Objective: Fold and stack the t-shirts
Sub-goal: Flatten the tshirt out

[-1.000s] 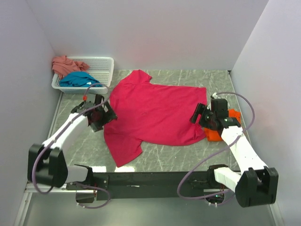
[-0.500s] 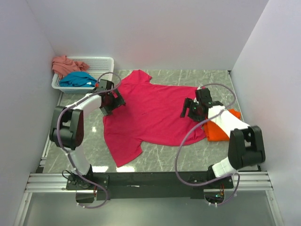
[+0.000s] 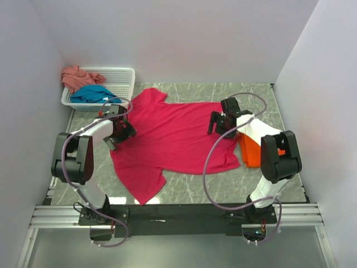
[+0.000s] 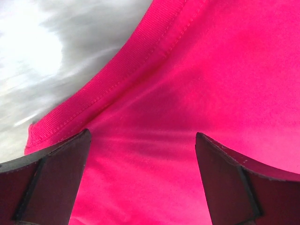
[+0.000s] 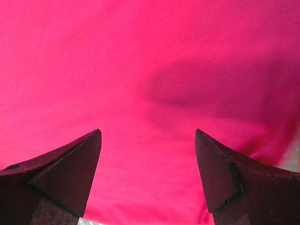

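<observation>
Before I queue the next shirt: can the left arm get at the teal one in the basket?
Probably yes. The teal shirt lies uncovered in the open-topped basket, close beyond the left gripper, which is open over the red shirt and holds nothing.

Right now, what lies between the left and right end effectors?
Only the magenta-red t-shirt, spread open, fills the stretch between the left end effector and the right end effector; the top external view shows this.

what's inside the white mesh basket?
Inside white mesh basket: crumpled teal cloth t-shirt, plus salmon-pink cloth t-shirt spilling over its far-left corner. Anything beneath them is covered.
</observation>
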You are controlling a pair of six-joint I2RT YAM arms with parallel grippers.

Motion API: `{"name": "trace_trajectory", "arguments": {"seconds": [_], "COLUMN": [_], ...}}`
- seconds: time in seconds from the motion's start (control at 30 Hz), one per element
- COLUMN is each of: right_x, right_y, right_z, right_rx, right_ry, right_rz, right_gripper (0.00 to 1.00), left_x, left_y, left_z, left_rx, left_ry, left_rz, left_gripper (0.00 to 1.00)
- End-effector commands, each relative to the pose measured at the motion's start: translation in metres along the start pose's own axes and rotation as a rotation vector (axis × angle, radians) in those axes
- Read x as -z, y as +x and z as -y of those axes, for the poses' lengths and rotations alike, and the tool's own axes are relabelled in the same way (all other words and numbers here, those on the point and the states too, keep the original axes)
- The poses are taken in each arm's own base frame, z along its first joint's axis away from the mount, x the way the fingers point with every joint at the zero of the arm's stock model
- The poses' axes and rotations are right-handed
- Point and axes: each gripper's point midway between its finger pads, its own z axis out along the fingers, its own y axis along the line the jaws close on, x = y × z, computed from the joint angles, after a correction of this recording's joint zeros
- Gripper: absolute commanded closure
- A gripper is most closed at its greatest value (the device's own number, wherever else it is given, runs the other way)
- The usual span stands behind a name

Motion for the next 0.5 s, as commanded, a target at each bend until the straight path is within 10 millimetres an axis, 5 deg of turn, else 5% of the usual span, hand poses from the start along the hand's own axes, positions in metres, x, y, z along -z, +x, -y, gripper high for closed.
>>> {"name": "trace_trajectory", "arguments": {"seconds": [0.0, 0.23, 0.47], "right_x": [0.013, 0.0, -0.024], "right_y": [-0.033, -0.063, -0.117], "right_z": [-0.011, -0.022, -0.024], "right_rx": [0.007, 0.019, 0.032], "right_ry": [-0.006, -0.003, -0.001], "right_rz": [0.095, 0.113, 0.124], "right_gripper": [0.14, 0.13, 0.13], "left_x": [0.013, 0.037, 0.067], "left_y": [0.001, -0.019, -0.032], "left_z": [-0.045, 0.004, 0.038], "left_rx": [0.052, 0.018, -0.041], "left_ry": [-0.155, 0.068, 0.142], "left_rz": [0.033, 0.059, 0.116], "left_gripper": [0.01, 0.01, 0.01]}}
